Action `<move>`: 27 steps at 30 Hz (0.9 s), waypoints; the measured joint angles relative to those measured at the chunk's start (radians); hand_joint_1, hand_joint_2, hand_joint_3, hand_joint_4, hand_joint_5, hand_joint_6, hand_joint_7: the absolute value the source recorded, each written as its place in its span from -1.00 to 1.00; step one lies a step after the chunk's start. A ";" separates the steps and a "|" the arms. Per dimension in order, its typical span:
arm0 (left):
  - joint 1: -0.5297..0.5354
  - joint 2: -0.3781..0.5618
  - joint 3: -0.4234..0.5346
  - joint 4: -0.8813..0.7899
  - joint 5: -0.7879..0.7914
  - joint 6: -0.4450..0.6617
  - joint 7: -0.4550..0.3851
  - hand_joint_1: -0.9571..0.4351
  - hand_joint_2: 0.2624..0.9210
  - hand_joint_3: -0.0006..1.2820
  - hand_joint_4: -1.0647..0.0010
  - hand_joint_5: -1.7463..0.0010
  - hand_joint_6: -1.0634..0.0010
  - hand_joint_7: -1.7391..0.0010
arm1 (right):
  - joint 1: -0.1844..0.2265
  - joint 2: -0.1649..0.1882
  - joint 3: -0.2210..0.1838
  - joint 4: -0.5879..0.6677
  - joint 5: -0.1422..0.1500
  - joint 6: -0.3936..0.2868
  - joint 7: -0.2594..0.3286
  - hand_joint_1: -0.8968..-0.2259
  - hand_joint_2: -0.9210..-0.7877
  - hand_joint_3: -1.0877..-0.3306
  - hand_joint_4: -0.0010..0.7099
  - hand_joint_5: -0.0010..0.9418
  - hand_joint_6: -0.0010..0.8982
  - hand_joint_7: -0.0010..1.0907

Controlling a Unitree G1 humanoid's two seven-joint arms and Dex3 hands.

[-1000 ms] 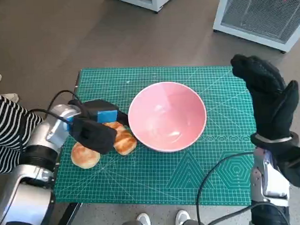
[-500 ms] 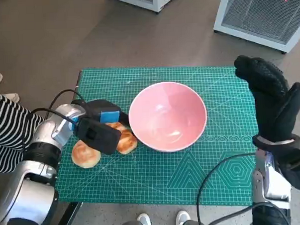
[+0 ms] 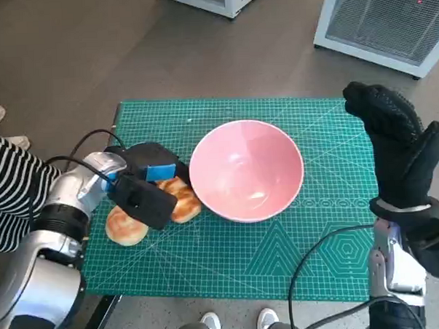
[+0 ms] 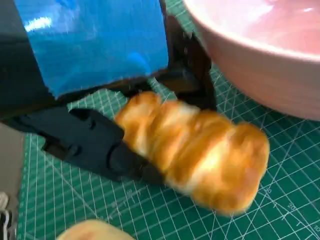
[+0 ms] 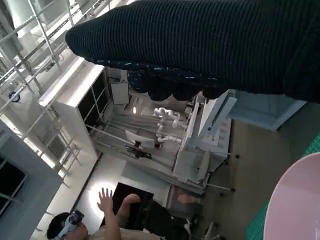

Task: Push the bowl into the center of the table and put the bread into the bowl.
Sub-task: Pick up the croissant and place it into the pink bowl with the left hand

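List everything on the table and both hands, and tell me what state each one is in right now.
Pink bowl: upright, empty, near the mat's middle.
Long bread roll: on the mat beside the bowl, left hand's fingers around it.
Round bun: lying loose on the mat.
Left hand: gripping the long roll.
Right hand: raised, open, holding nothing.

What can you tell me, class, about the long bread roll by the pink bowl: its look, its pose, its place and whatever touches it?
The long bread roll is golden brown with paler creases across it, like a soft twisted bun with a glossy crust. It lies on its side on the green cutting mat, just beside the pink bowl. The left hand is over it, with black fingers pressed against its side. A second, round bun lies close by on the mat.
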 measured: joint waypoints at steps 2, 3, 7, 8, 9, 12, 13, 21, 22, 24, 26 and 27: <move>-0.001 0.008 0.010 -0.001 -0.011 -0.017 -0.006 0.38 0.98 -0.96 -0.43 -0.20 -0.28 -0.33 | 0.000 0.000 0.000 0.001 0.000 0.000 0.000 -0.43 -1.00 -0.01 -0.60 -1.00 -0.86 -0.09; 0.000 0.012 0.019 -0.001 -0.017 -0.021 -0.012 0.38 0.98 -0.96 -0.43 -0.19 -0.27 -0.33 | 0.000 0.000 0.000 0.001 0.000 0.000 0.000 -0.43 -1.00 -0.01 -0.60 -1.00 -0.86 -0.09; 0.000 0.035 0.065 -0.024 -0.067 -0.029 -0.038 0.38 0.98 -0.96 -0.43 -0.20 -0.27 -0.33 | 0.000 0.000 0.000 0.005 0.000 0.000 0.000 -0.43 -1.00 -0.01 -0.60 -1.00 -0.86 -0.09; 0.000 0.041 0.077 -0.033 -0.079 -0.029 -0.046 0.38 0.98 -0.96 -0.43 -0.21 -0.27 -0.32 | 0.000 0.001 0.000 0.006 0.000 -0.001 0.000 -0.44 -1.00 -0.01 -0.60 -1.00 -0.86 -0.09; -0.001 0.049 0.092 -0.045 -0.095 -0.027 -0.056 0.38 0.98 -0.96 -0.44 -0.22 -0.28 -0.31 | 0.000 0.001 0.000 0.007 0.000 -0.001 0.000 -0.44 -1.00 -0.01 -0.60 -1.00 -0.86 -0.09; -0.006 0.069 0.132 -0.086 -0.134 -0.015 -0.089 0.38 0.95 -0.96 -0.46 -0.29 -0.36 -0.17 | 0.000 0.001 0.000 0.009 0.000 -0.001 0.000 -0.44 -1.00 -0.01 -0.60 -1.00 -0.86 -0.09; -0.007 0.076 0.147 -0.106 -0.148 -0.007 -0.100 0.38 0.92 -0.95 -0.44 -0.35 -0.44 -0.05 | 0.000 0.001 0.000 0.010 0.000 -0.001 0.000 -0.44 -1.00 -0.01 -0.60 -1.00 -0.86 -0.09; -0.021 0.122 0.280 -0.318 -0.279 0.096 -0.179 0.38 0.88 -0.95 -0.52 -0.20 -0.42 -0.18 | -0.001 0.001 0.000 0.016 0.001 -0.006 0.000 -0.42 -1.00 -0.01 -0.60 -1.00 -0.86 -0.08; -0.023 0.124 0.297 -0.343 -0.297 0.109 -0.186 0.38 0.88 -0.95 -0.52 -0.20 -0.42 -0.18 | -0.001 0.001 0.000 0.017 0.001 -0.007 0.000 -0.42 -1.00 -0.01 -0.60 -1.00 -0.86 -0.08; -0.029 0.129 0.327 -0.399 -0.332 0.138 -0.199 0.38 0.88 -0.95 -0.53 -0.20 -0.42 -0.17 | -0.001 0.001 0.000 0.018 0.001 -0.009 0.001 -0.42 -1.00 -0.01 -0.61 -1.00 -0.87 -0.08; -0.030 0.130 0.355 -0.464 -0.361 0.172 -0.209 0.38 0.87 -0.95 -0.56 -0.14 -0.44 -0.21 | -0.001 0.001 -0.001 0.019 0.001 -0.011 0.001 -0.42 -1.00 -0.01 -0.61 -1.00 -0.87 -0.08; -0.030 0.130 0.366 -0.497 -0.374 0.188 -0.210 0.38 0.86 -0.96 -0.56 -0.10 -0.44 -0.23 | -0.001 0.001 -0.001 0.020 0.001 -0.011 0.001 -0.42 -1.00 -0.01 -0.61 -1.00 -0.87 -0.08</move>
